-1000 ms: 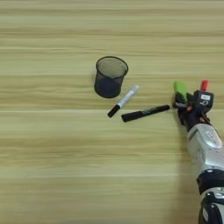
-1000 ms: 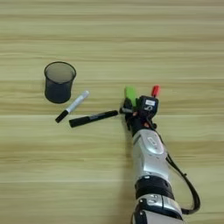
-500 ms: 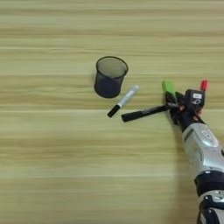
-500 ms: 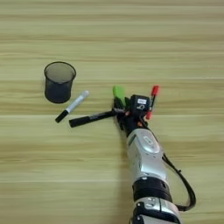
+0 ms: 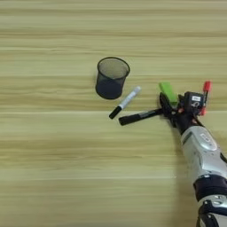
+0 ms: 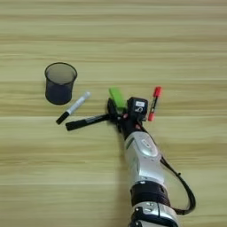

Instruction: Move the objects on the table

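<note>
Four small items lie mid-desk around the right end effector (image 6: 116, 114), which reaches in from the desk's near edge. Its black fingers sit at the right end of the long black marker (image 6: 87, 121); whether they grip it cannot be told. A green block (image 6: 117, 97) lies just behind, a red-capped marker (image 6: 154, 103) just right, and a white marker (image 6: 73, 107) beside a mesh cup (image 6: 59, 83) lies left.

Bright even light on the table (image 5: 53, 177), soft short shadows, no glare, slight overall softness
</note>
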